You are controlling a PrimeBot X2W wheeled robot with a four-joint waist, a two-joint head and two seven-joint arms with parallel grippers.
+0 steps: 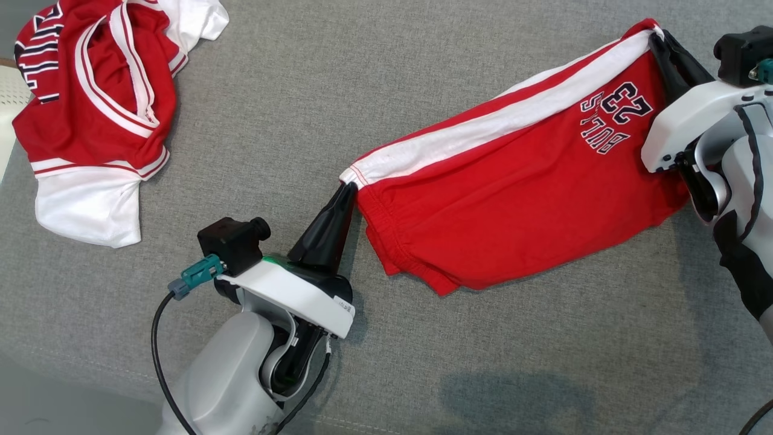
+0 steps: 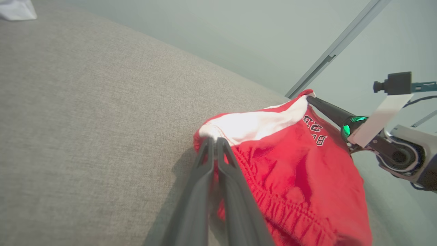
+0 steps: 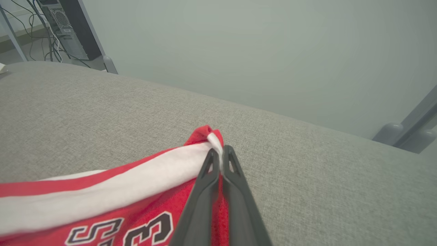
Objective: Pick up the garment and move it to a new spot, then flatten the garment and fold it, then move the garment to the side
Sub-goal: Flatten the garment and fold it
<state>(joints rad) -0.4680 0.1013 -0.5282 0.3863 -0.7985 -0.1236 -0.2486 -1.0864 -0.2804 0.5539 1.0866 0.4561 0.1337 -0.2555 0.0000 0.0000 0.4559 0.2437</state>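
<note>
Head view: arms [image 1: 229, 368] apart, fingers [image 1: 329, 225] on shorts [image 1: 513, 181]

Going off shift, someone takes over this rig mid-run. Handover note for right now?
Left gripper: shut on the waistband corner of the red shorts, at the white stripe.
Right gripper: shut on the hem corner of the same stripe.
Shorts are stretched between the two over the grey cushion; cannot tell whether the lower edge touches it.
Red and white jersey lies crumpled at far left, apart.
Done: shorts picked up by two corners.
Left: lay down at new spot, flatten, fold, move aside.
</note>
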